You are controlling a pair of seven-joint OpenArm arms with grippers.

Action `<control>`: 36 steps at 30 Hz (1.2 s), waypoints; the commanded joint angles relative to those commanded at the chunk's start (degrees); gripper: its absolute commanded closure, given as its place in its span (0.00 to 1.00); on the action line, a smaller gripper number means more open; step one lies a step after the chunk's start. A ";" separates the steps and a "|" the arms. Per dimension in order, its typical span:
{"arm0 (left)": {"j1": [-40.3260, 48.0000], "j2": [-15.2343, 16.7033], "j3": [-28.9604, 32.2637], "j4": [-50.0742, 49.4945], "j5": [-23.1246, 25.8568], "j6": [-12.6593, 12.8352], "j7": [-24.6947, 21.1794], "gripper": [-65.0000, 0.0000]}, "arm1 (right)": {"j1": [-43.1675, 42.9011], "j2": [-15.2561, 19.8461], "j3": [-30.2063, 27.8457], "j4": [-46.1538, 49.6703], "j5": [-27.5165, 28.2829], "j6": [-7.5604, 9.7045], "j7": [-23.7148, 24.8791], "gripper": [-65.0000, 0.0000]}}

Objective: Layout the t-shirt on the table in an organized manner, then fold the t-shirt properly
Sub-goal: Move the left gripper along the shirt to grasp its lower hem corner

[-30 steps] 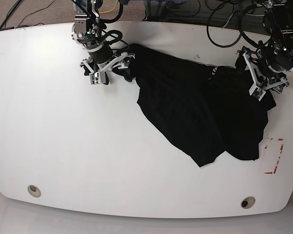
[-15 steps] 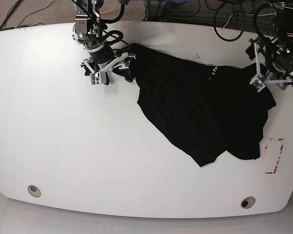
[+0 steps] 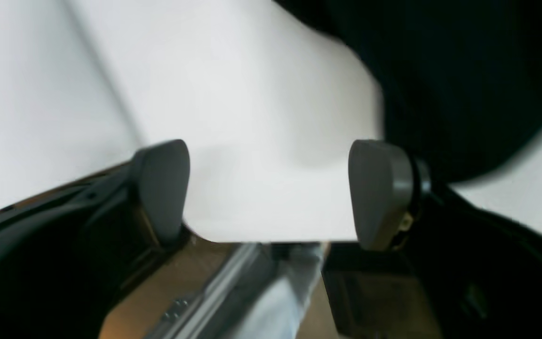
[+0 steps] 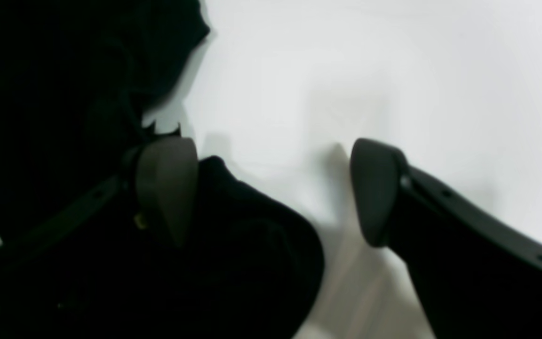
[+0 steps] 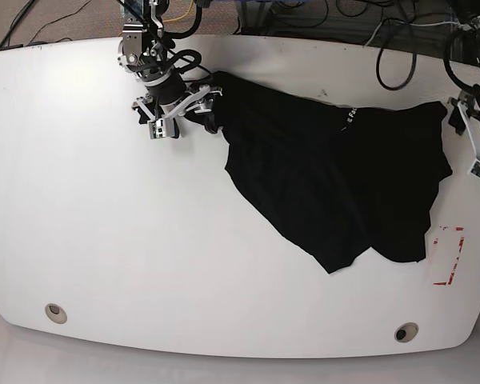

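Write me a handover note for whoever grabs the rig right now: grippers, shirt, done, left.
Left gripper: open, holding nothing, off the cloth near the table's edge, beside the shirt's corner.
Right gripper: open; one finger lies over bunched cloth, nothing pinched.
T-shirt: rumpled and skewed across the table, layers overlapping, one end bunched at the right gripper, a tail pointing toward the near edge. Red tape rectangle sits just beside the hem, uncovered.
Done: shirt is on the table, partly spread.
Left: flatten and square it, smooth out the overlaps, then all the folds.
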 joint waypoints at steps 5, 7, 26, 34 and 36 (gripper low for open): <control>-4.75 0.00 -0.79 -0.09 -1.93 0.00 0.00 0.27 | 0.35 0.00 0.00 0.00 0.00 0.00 -0.18 0.25; -8.18 1.23 -1.58 -0.35 -1.58 0.00 0.00 0.27 | 0.53 0.09 0.00 0.00 0.00 0.00 -0.09 0.25; -35.16 18.11 0.18 -26.90 17.67 8.22 -15.74 0.26 | 1.49 0.00 0.00 -0.35 0.00 0.00 0.00 0.25; -39.74 15.82 0.00 -47.82 18.55 14.37 -32.35 0.26 | 2.11 0.09 0.18 -0.35 0.00 0.00 0.00 0.25; -40.97 15.21 0.00 -52.84 18.55 14.46 -35.34 0.26 | 2.11 0.09 0.18 -0.35 0.00 0.00 0.00 0.25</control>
